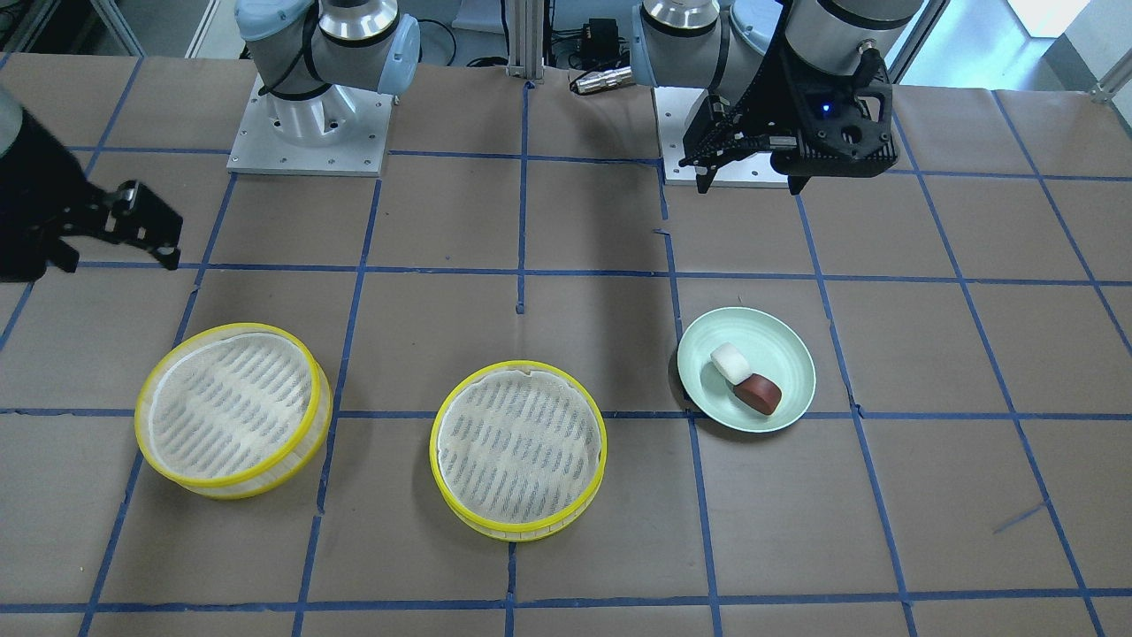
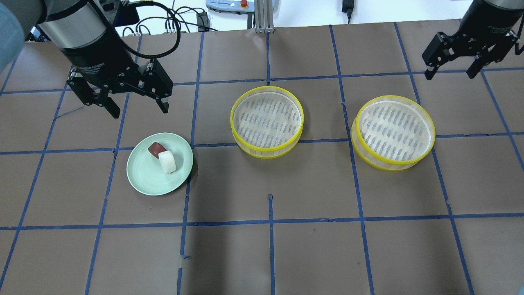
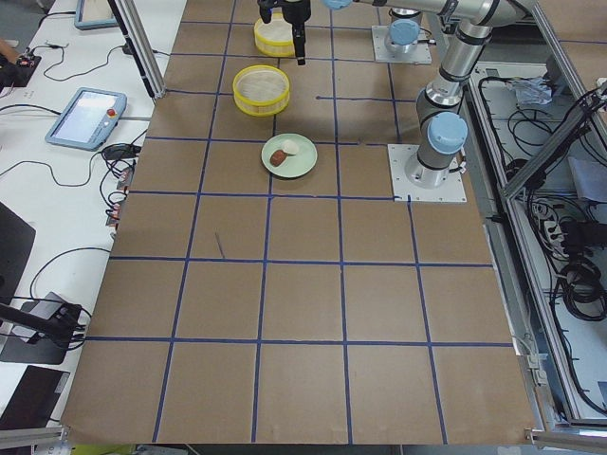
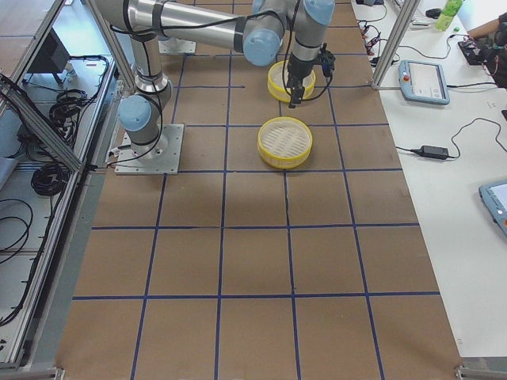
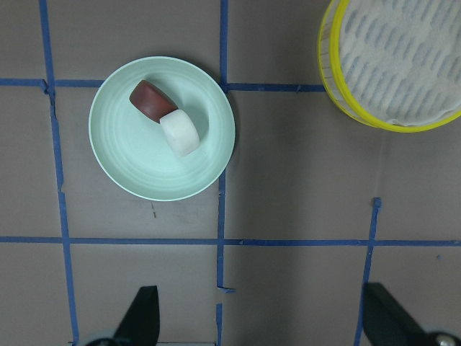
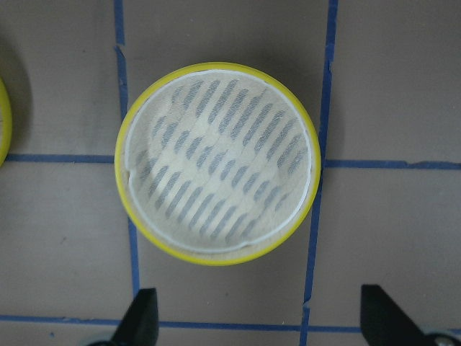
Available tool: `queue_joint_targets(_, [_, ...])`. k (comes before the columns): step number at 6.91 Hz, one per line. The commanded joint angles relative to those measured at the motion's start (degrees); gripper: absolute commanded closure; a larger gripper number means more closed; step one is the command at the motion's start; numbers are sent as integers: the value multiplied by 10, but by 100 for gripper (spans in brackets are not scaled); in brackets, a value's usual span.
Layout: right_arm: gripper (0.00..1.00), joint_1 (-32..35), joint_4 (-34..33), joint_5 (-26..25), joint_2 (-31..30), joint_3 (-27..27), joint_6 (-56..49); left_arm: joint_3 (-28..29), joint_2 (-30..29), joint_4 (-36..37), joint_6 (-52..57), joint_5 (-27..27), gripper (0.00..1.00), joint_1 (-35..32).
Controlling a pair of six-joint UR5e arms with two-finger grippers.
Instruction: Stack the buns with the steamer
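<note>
Overhead exterior shows the small white bun (image 2: 167, 162) and glossy reddish-brown bun (image 2: 154, 149) touching on the pale green plate (image 2: 141, 176), below the nearer left jaws, wide open and empty. Right jaws, likewise open and empty, hang over the far yellow-rimmed steamer tray (image 2: 394, 130); the other steamer tray (image 2: 267, 119) sits between.

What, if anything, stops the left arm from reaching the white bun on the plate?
Likely nothing, so yes: the left tool hangs open above the table near the plate, the white bun lies uncovered, and only the brown bun touches its side.
</note>
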Motion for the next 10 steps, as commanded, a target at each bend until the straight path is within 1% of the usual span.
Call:
queue_joint_targets(1, [0,-22,-142,-2,33,93,-32,-4,2,-4,2,3,0,6])
queue_joint_targets(2, [0,-33,-208,0,34,146,-35,-17,0,-3,34,2,0,13])
queue_joint_targets(3, [0,-38,-242,-2,47,177,-36,-58,-25,48,47,4,0,23])
queue_joint_targets(4, [2,-41,-246,-4,58,194,-36,-123,-62,156,46,14,0,33])
queue_joint_targets(5, [2,-42,-265,-14,60,219,-36,-174,-91,231,48,14,0,47])
queue_joint_targets(6, [2,-47,-310,-41,62,239,-34,-211,-116,289,52,28,0,63])
queue_joint_targets(7, [2,-50,-312,-42,62,242,-34,-225,-152,315,57,33,0,65])
queue_joint_targets(8, [4,-60,-327,-42,75,242,-35,-229,-186,342,58,36,0,65])
queue_joint_targets(9, [8,-67,-339,-35,85,242,-33,-230,-190,344,84,42,19,65])
queue_joint_targets(10, [21,-66,-339,-35,84,241,-33,-235,-197,344,85,40,42,64])
